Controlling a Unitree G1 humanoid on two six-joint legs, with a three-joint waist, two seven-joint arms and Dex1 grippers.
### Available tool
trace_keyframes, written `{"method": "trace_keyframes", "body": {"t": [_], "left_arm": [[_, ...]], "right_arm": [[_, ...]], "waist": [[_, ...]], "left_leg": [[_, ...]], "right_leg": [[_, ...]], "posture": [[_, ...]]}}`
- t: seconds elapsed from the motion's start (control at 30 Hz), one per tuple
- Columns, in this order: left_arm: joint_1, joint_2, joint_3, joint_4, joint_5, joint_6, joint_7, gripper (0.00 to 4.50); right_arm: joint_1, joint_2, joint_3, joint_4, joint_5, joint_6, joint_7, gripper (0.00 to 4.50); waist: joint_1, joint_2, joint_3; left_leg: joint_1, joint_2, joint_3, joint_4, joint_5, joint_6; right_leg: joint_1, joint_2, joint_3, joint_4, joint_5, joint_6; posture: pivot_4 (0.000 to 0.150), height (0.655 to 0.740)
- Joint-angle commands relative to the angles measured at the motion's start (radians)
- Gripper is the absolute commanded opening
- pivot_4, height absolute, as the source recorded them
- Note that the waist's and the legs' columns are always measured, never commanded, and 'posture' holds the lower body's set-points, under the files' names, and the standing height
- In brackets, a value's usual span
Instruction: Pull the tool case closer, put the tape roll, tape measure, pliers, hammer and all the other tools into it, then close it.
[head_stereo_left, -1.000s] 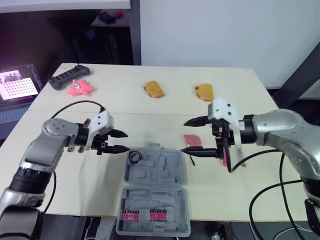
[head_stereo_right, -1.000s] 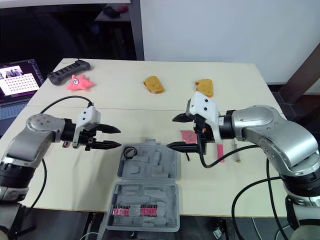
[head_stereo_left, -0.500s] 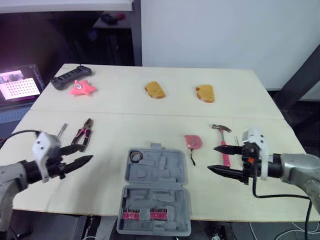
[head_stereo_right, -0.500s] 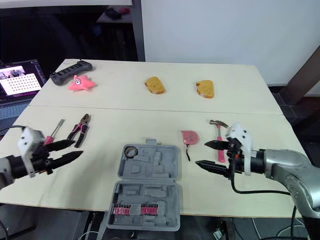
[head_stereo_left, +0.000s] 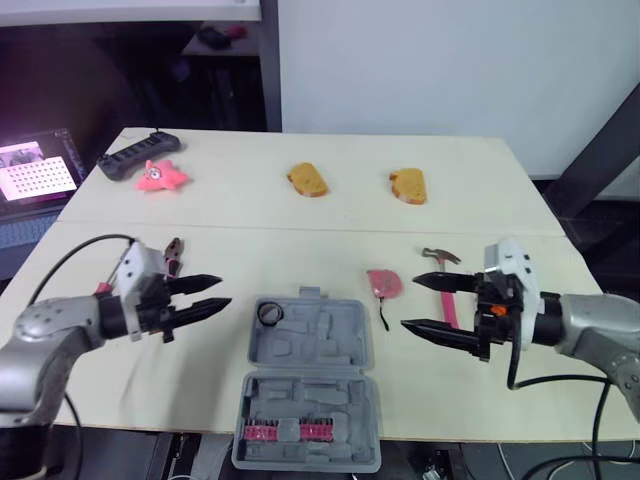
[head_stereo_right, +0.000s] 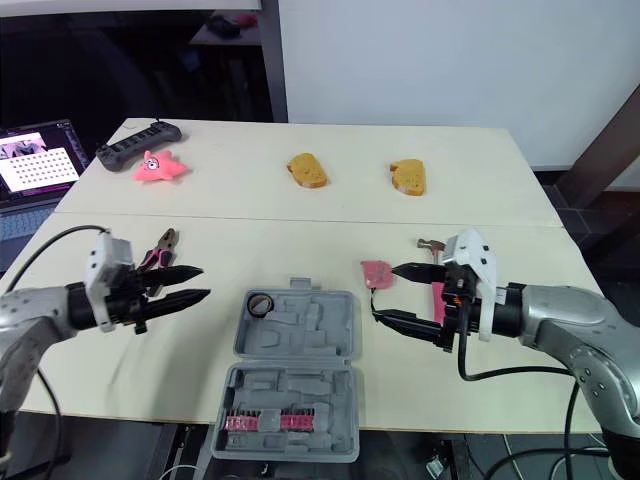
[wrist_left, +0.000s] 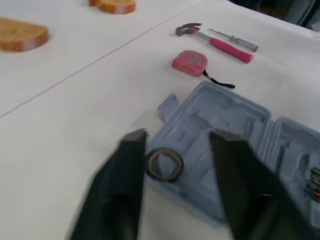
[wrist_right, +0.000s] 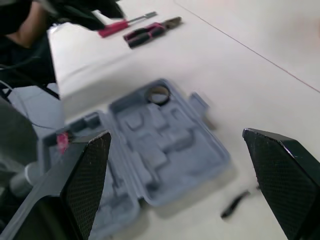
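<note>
Open tool case (head_stereo_left: 308, 385) has bare table (head_stereo_left: 430, 395) on both sides.

The tool case (head_stereo_left: 310, 360) is matt grey moulded plastic; the table (head_stereo_left: 300, 225) a smooth, pale matt board, seemingly wood. The hammer (wrist_left: 210, 39) has a dull metal head.

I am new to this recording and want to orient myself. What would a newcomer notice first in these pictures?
The open grey tool case lies at the front edge of the table, a black tape roll already in its far left corner. The left hand and right hand hover open on either side of it. A pink tape measure and a hammer lie on the table to the case's right.
</note>
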Motion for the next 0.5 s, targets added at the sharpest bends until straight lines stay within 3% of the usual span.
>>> {"method": "trace_keyframes", "body": {"t": [0.03,0.27,0.5], "left_arm": [[-0.078,-0.022,-0.116,0.07,0.076,-0.084,-0.038,1.97],[-0.232,-0.079,-0.31,0.309,0.254,-0.261,-0.091,1.97],[-0.32,-0.154,-0.383,0.49,0.342,-0.367,-0.093,1.97]], "right_arm": [[-0.06,-0.016,0.002,-0.047,0.056,0.034,-0.047,4.5],[-0.131,-0.018,0.05,-0.076,0.083,0.083,-0.119,4.5],[-0.148,-0.011,0.078,-0.076,0.079,0.084,-0.156,4.5]], "waist": [[0.002,0.0,0.0],[0.003,0.0,0.0],[0.002,0.0,0.0]], "left_leg": [[0.0,0.0,0.0,0.0,0.0,0.0],[0.0,0.0,0.0,0.0,0.0,0.0],[-0.001,0.0,0.0,0.001,0.0,0.0]], "right_leg": [[0.0,0.0,0.0,0.0,0.0,0.0],[0.0,0.0,0.0,0.0,0.0,0.0],[0.0,0.0,0.0,0.0,0.0,0.0]], "posture": [[0.15,0.715],[0.15,0.715],[0.15,0.715]]}}
